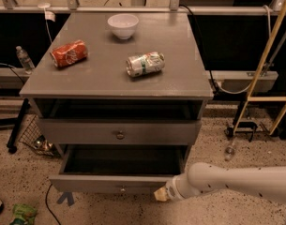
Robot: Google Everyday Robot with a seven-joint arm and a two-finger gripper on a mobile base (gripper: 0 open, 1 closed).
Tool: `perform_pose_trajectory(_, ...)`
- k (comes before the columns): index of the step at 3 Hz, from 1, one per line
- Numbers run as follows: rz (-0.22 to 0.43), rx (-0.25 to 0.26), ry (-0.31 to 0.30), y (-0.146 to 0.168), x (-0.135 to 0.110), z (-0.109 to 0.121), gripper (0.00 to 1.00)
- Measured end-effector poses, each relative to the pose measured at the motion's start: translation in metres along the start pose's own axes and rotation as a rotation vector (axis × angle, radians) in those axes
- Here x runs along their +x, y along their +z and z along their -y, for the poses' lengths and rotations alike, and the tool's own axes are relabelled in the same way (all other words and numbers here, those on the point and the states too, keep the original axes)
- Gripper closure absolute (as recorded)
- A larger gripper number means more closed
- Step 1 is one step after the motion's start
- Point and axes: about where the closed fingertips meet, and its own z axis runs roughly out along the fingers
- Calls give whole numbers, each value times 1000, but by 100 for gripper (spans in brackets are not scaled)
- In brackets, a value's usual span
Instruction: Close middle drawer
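**A:** Item, middle drawer (109,183): location?

**B:** Stands open, drawn well forward beneath the upper drawer front (77,131), with a small knob (122,189) at its centre.

**A:** Pincer (160,194)?

**B:** Low, at the right end of the open front. Wide or narrow: cannot tell.

**A:** Handling note?

**B:** Push straight and steady. A press this far off-centre may skew the drawer, so contact nearer the knob looks safer.

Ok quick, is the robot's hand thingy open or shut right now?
Gripper: can't tell whether it's open or shut. It's down low, at the right end of the pulled-out middle drawer front.
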Motion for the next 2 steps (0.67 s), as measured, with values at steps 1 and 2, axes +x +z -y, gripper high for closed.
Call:
perform_pose_trajectory(1,0,0,0,0,0,0,100)
perform_pose_trajectory(2,44,20,-24,7,-15,6,100)
